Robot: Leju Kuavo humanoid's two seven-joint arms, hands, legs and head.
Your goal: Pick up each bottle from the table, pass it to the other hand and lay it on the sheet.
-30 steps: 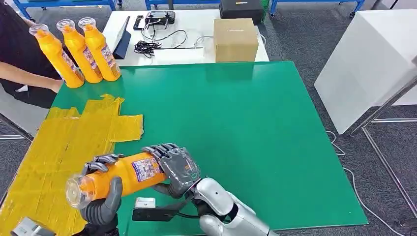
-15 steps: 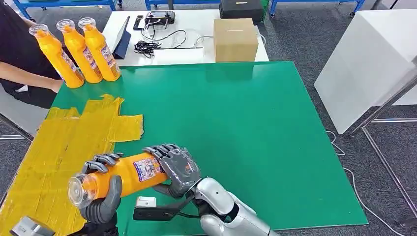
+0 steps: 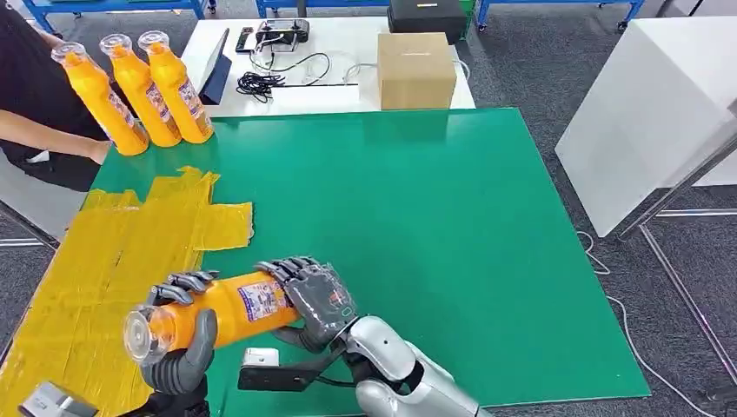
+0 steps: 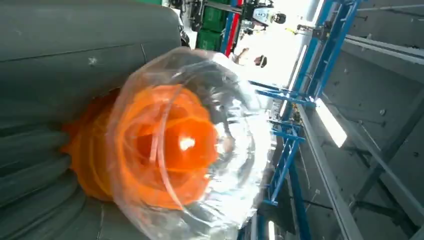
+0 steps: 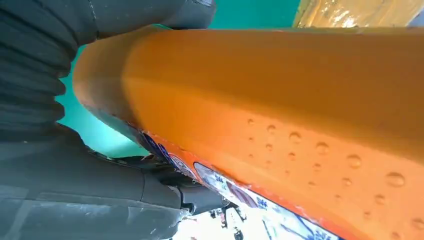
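An orange bottle [image 3: 222, 308] with a clear cap lies on its side in the air over the near edge of the green table top [image 3: 417, 217]. My left hand [image 3: 178, 360] grips its neck end and my right hand [image 3: 317, 295] wraps its base. The cap end points toward the crinkled yellow sheet [image 3: 113, 252] on the left. In the left wrist view the clear cap [image 4: 190, 145] sits close against my left hand [image 4: 45, 100]. In the right wrist view the bottle's orange body [image 5: 300, 110] lies in my right hand [image 5: 50, 125]. Three more orange bottles [image 3: 143, 87] stand at the far left corner.
A person's arm [image 3: 52, 135] reaches in at the far left, beside the standing bottles. Behind the green top, a white table [image 3: 348, 91] carries a cardboard box [image 3: 415, 69], cables and a controller. A white cabinet [image 3: 652, 104] stands to the right.
The bottle's cap end has shifted very slightly. Both hands keep their hold on it.
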